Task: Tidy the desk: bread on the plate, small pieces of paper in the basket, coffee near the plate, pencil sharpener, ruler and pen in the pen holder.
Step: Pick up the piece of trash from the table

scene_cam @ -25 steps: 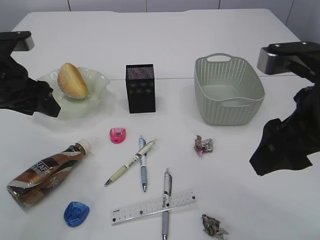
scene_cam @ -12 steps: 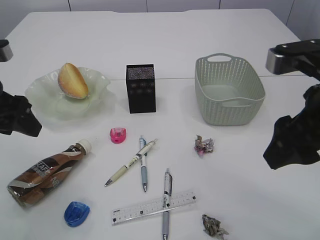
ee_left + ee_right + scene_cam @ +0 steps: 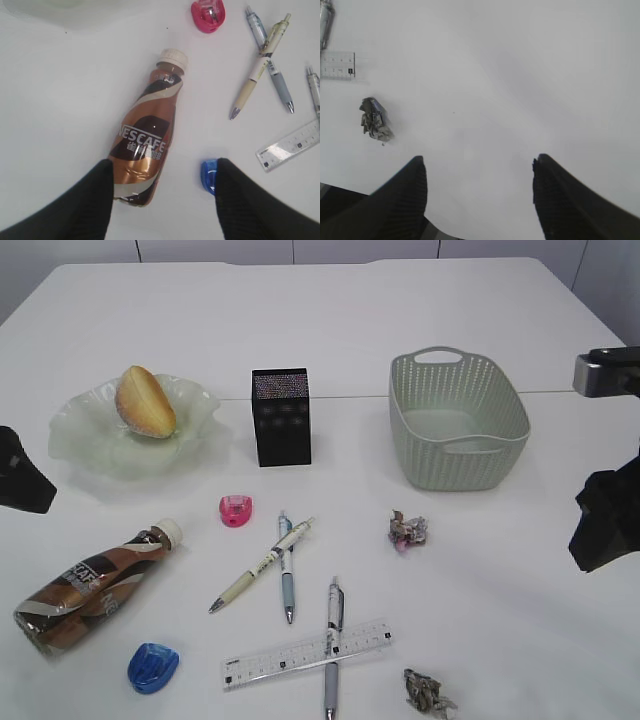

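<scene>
The bread [image 3: 145,400] lies on the green plate [image 3: 95,450] at the back left. The coffee [image 3: 95,585] lies on its side at the front left, and its lower end shows between the fingers of my open, empty left gripper [image 3: 162,170]. A pink pencil sharpener [image 3: 236,510] and a blue one [image 3: 152,667] rest on the desk. Three pens [image 3: 262,565] and the ruler [image 3: 306,653] lie front centre. Two paper scraps [image 3: 407,530] [image 3: 375,120] lie to the right. The pen holder [image 3: 281,416] and the basket [image 3: 457,420] stand behind. My right gripper [image 3: 477,165] hangs open over bare desk.
The left arm [image 3: 20,482] sits at the left edge of the exterior view and the right arm [image 3: 605,525] at the right edge. A seam in the white desk [image 3: 350,395] runs behind the pen holder.
Both arms have drawn outward, the left off the plate toward the left edge and the right toward the right edge. Nothing on the desk has moved.
</scene>
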### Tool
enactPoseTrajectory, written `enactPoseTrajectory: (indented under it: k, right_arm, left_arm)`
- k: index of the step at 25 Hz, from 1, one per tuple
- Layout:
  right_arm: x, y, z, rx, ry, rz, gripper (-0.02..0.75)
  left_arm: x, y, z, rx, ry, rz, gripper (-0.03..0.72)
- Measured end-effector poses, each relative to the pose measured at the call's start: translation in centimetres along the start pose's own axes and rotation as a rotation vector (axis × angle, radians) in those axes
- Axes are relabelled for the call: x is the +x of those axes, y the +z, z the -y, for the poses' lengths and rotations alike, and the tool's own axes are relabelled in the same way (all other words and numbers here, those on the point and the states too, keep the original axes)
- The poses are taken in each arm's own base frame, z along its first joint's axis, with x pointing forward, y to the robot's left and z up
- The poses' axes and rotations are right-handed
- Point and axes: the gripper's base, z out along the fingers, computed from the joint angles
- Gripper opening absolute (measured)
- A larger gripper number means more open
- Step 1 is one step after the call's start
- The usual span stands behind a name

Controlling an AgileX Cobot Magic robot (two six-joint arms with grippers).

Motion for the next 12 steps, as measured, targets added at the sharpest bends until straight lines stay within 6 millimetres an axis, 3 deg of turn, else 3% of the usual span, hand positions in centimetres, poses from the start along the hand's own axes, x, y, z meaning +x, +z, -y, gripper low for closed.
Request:
enactPoseTrajectory:
  k: [5,12]
  right_arm:
    - [-0.2,0.1,-1.4,-0.090,0.025,0.005,0.461]
    - [0.1,1.3,-5.9,-0.098,-0.111,-0.043,0.425]
  left_arm:
    - [0.6,-0.6,0.2,0.014,0.002,-0.043,0.466]
    - [1.6,-1.0,0.5,0.028,-0.002,-0.101,0.465]
